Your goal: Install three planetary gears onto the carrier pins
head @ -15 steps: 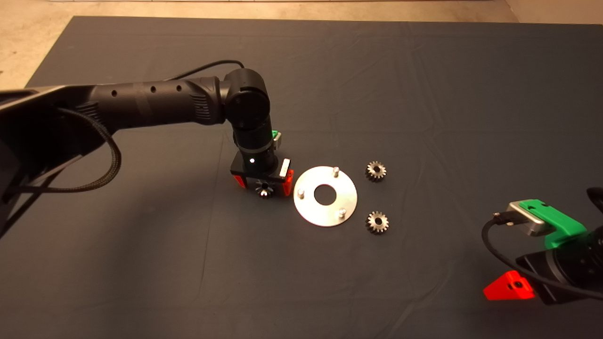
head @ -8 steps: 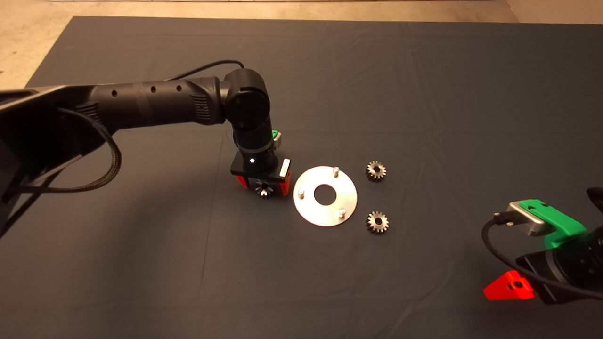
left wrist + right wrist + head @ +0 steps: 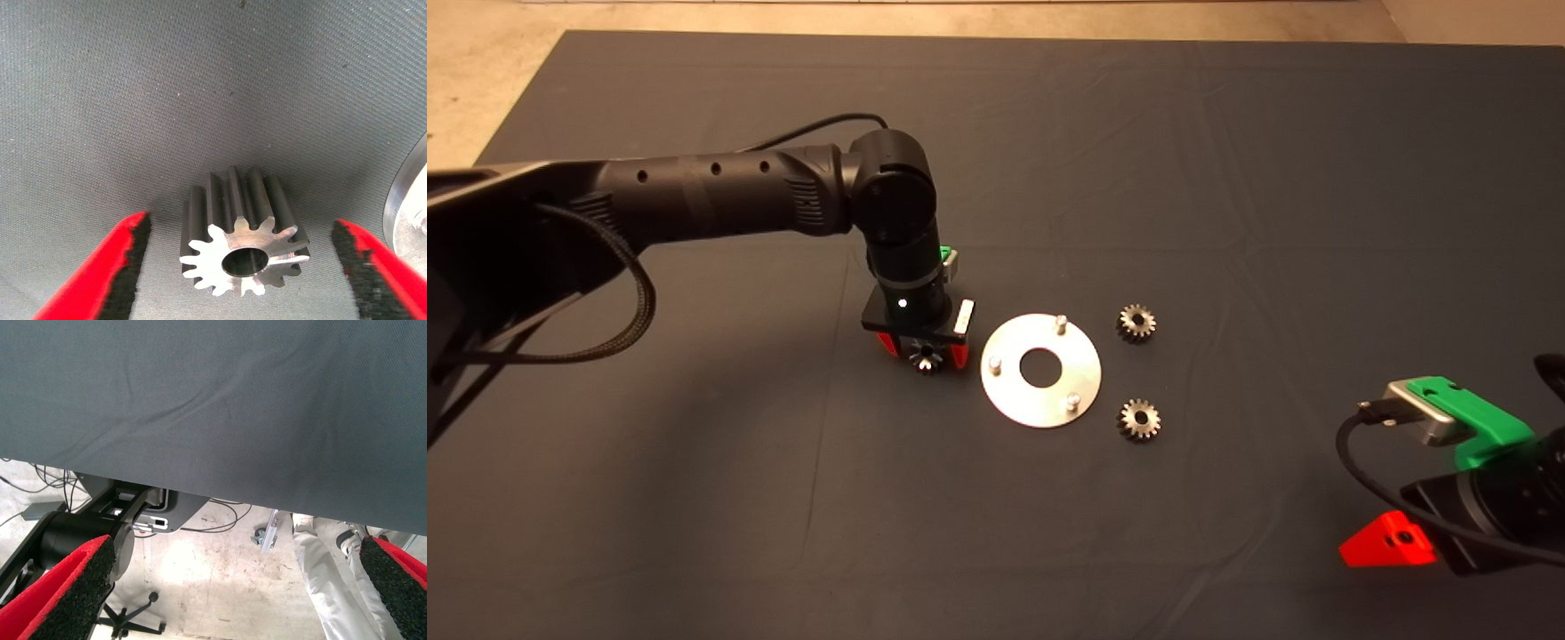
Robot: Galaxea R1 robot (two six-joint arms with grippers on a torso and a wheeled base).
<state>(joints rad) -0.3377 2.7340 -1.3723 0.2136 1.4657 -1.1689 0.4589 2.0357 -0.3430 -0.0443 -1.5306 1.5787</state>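
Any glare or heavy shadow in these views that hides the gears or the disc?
Head view: warm light; the disc shines brightly but its pins stay readable, and the left arm throws a broad soft shadow over the mat beside it. Left wrist view: the gear between the left gripper's open fingers is sharp, its cut face bright, while the disc edge is washed out.

Matt woven cloth mat [image 3: 133, 100]; machined metal gear [image 3: 241, 247], bright face; shiny disc [image 3: 1040, 370].
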